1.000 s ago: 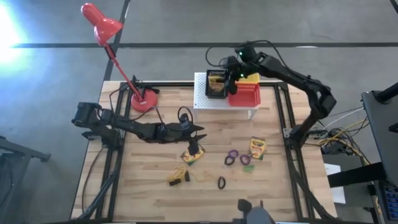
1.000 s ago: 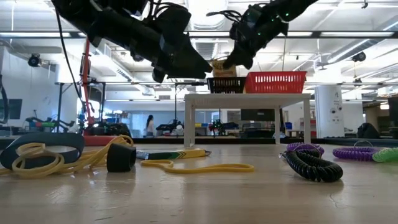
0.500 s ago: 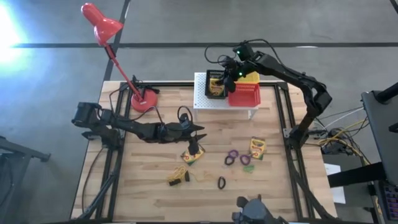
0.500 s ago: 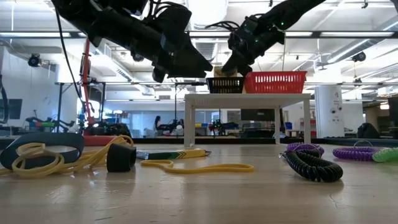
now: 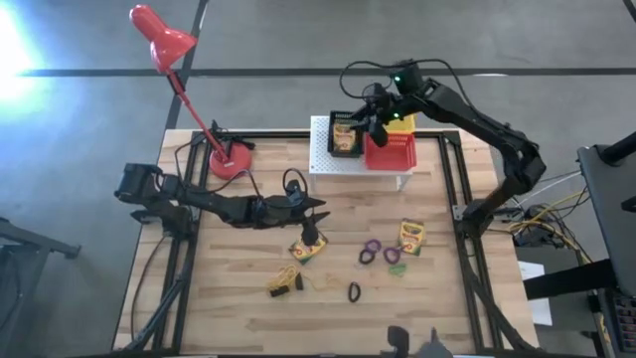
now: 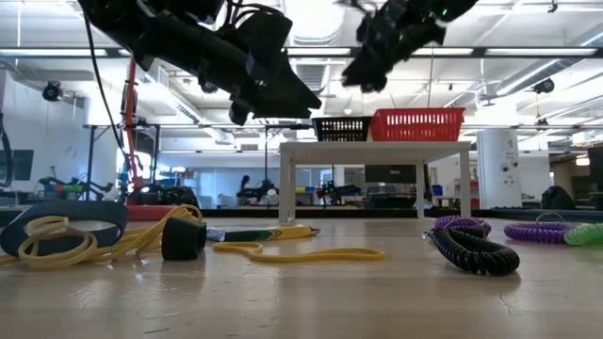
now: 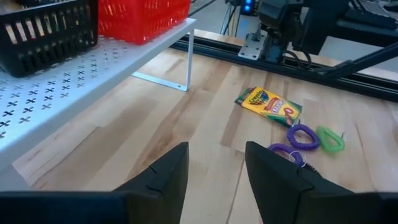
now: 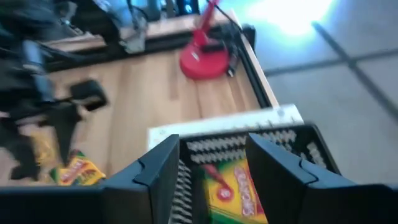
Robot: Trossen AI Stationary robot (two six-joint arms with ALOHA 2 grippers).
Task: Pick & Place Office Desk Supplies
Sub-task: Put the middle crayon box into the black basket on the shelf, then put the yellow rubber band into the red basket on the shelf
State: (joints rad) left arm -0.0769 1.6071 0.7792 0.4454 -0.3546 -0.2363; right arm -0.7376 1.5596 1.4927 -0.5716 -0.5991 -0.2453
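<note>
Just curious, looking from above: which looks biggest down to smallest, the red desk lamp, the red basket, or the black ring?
1. Red desk lamp
2. Red plastic basket
3. Small black ring
The basket sits raised on a stand, but the order is clear.

1. Grey concrete floor (image 5: 89, 89) surrounds the light wooden desk (image 5: 238, 298), crossed by dark seam lines.
2. A bright glare (image 5: 12, 50) falls at the far left.
3. Beyond the desk, long ceiling lights (image 6: 528, 52), white pillars (image 6: 492, 155) and distant workstations.

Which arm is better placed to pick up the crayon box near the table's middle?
Left: its open claw hovers right over that crayon box. The right claw is far off, above the black basket.
</note>
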